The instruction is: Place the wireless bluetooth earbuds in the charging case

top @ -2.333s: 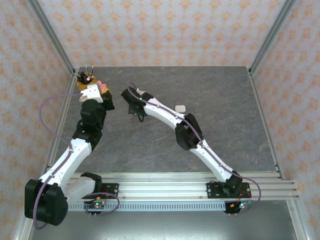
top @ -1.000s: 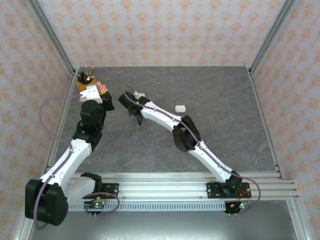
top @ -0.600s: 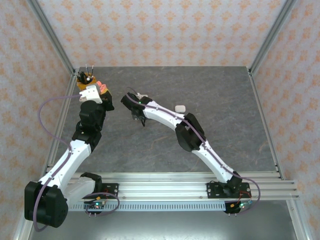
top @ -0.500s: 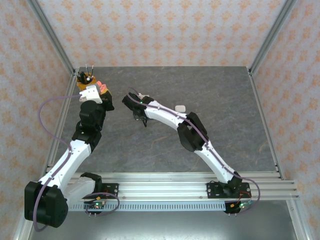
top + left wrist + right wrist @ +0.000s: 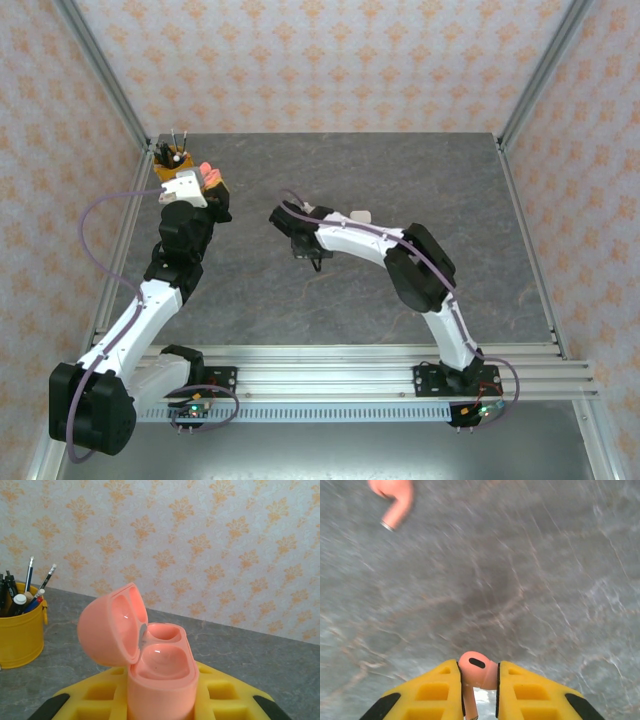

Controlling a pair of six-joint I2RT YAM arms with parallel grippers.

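Clamped in the left gripper (image 5: 160, 705): open coral-pink plastic charging case (image 5: 159, 662), both wells empty. Pinched in the right gripper (image 5: 479, 692), above the grey stone table (image 5: 545, 580): coral-pink stemmed earbud (image 5: 477, 669). Lying loose beyond: second pink earbud (image 5: 395, 500). Left to do: seating both

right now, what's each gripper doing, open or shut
left gripper: closed on the pink charging case, lid open
right gripper: closed on a pink earbud

Ahead of the right gripper (image 5: 480, 674), open tabletop (image 5: 545, 580) gives passage; a loose pink earbud (image 5: 394, 500) lies ahead-left of its jaws. For the left gripper (image 5: 160, 685), a yellow pen cup (image 5: 20, 630) stands ahead-left of the jaws, the wall (image 5: 200, 540) beyond.
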